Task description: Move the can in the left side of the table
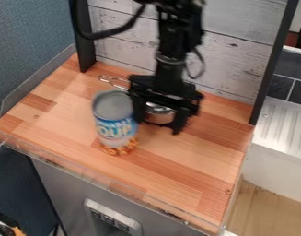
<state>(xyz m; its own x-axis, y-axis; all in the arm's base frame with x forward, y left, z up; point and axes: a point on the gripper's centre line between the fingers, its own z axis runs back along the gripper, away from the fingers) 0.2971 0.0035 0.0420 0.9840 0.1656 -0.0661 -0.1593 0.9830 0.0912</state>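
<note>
Worktop (pixel 189 177) across mid-frame; above its centre, the gripper (pixel 158 125), fingers apart. The can (pixel 115 120) stands upright left of frame centre, just to the gripper's left. Smallest: a metal pot (pixel 159 116), seen between the fingers.

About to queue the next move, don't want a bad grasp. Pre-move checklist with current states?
1. Can upright on the table: ok.
2. Gripper fingers apart: ok.
3. Can between the fingers: not ok, it stands beside them.
4. Free gap between can and nearer finger: cannot tell, they overlap in this view.
5. Metal pot out of the fingers' way: not ok, it shows between them.
</note>
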